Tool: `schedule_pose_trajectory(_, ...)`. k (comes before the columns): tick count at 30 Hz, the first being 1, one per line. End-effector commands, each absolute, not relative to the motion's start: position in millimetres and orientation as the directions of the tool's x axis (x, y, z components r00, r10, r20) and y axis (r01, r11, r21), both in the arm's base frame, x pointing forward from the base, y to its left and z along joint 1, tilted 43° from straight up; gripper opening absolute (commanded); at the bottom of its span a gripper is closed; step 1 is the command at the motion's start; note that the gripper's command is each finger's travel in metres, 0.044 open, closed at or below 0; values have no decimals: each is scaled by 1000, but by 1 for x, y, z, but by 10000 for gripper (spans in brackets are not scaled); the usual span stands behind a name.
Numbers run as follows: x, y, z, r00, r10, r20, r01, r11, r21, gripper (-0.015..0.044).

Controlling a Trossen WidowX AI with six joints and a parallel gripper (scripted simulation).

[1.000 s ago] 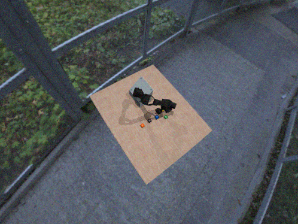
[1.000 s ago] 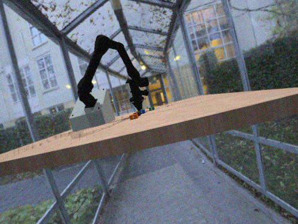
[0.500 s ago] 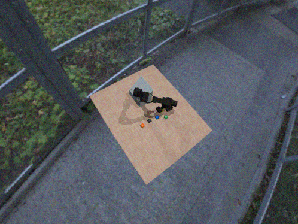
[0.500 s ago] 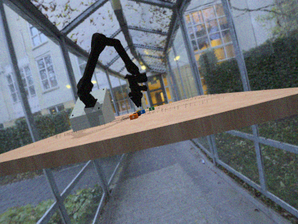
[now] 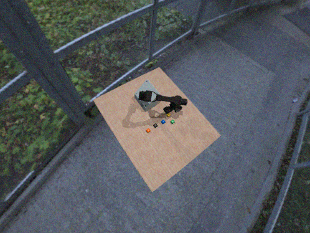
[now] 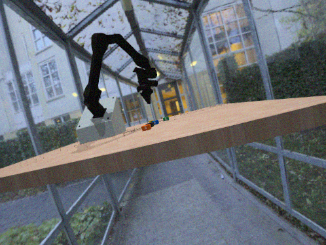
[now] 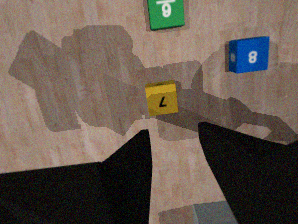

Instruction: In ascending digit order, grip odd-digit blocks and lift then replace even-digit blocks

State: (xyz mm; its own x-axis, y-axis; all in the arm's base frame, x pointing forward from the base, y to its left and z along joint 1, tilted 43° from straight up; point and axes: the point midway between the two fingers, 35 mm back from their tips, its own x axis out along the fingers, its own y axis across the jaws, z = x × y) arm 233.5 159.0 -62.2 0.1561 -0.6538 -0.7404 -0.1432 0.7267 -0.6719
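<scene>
The yellow block shows a 7 and rests on the table. My gripper is open with nothing between its fingers, held well above the table near the yellow block. The blue block shows an 8. The green block shows a barred digit, 6 or 9; I cannot tell which. The black block and the orange block have digits too small to read.
The blocks stand near each other on the wooden table. The arm's pale base stands behind them, and its corner shows at the bottom of the wrist view. The arm's shadow falls across the table around the blocks.
</scene>
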Motion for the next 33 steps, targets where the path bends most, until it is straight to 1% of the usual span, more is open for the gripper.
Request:
schedule_pose_trajectory(1,232,162,-59,154,-652,-742,-140,729,-670,120)
schedule_pose_trajectory(7,240,154,-50,154,-651,-744,-141,730,-668,120)
schedule_pose_trajectory(10,266,118,-12,156,-652,-742,-141,729,-670,120)
schedule_pose_trajectory(12,275,99,5,156,-656,-738,-139,725,-674,120)
schedule_pose_trajectory(18,275,96,7,156,-657,-737,-139,725,-675,120)
schedule_pose_trajectory(20,279,88,-4,156,-656,-738,-139,725,-674,173)
schedule_pose_trajectory(24,288,45,-50,157,-660,-735,-138,722,-678,277)
schedule_pose_trajectory(28,288,42,-52,157,-660,-735,-138,722,-678,382)
schedule_pose_trajectory(29,288,42,-52,157,-660,-735,-138,722,-678,400)
schedule_pose_trajectory(33,289,41,-54,157,-660,-735,-138,722,-678,400)
